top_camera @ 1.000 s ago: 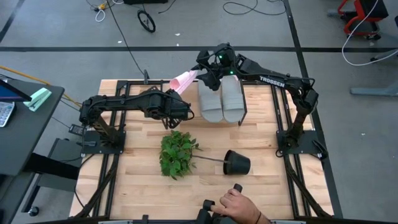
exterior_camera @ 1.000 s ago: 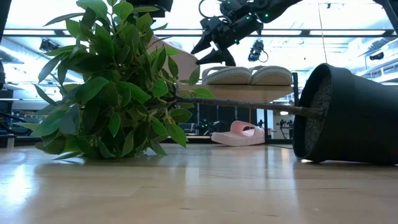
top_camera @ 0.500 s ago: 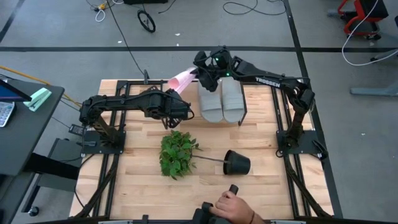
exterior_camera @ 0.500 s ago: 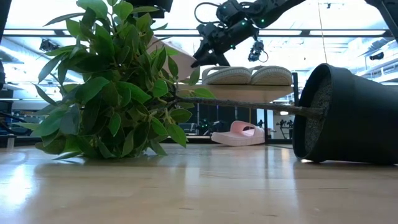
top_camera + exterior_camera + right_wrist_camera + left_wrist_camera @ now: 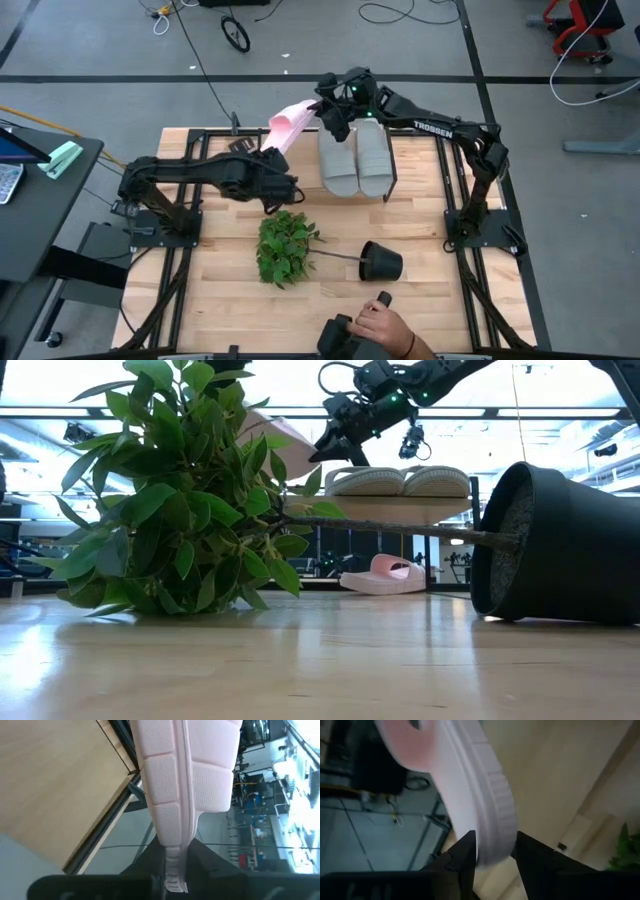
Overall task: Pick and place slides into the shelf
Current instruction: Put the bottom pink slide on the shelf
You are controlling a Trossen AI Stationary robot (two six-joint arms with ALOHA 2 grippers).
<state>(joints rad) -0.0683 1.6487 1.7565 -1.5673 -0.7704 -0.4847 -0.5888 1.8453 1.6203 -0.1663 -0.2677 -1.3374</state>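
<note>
Slatted tabletop (image 5: 220, 300) carrying clutter up front: tipped pot (image 5: 381, 262) and plant (image 5: 285, 246), with a person's hand (image 5: 385, 328) at the near edge. Further back, sharing one pink slide (image 5: 286, 126) in mid-air, seemingly for a handover: left gripper (image 5: 264, 152) letting go of one end, right gripper (image 5: 328, 110) pinching the other. Beyond, two grey slides (image 5: 357, 160) already resting on shelf (image 5: 400, 506); another pink one (image 5: 384, 575) lying underneath.

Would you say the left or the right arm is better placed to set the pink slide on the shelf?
Right: the right gripper grips the pink slide beside the shelf, while the left gripper releases its other end.
</note>
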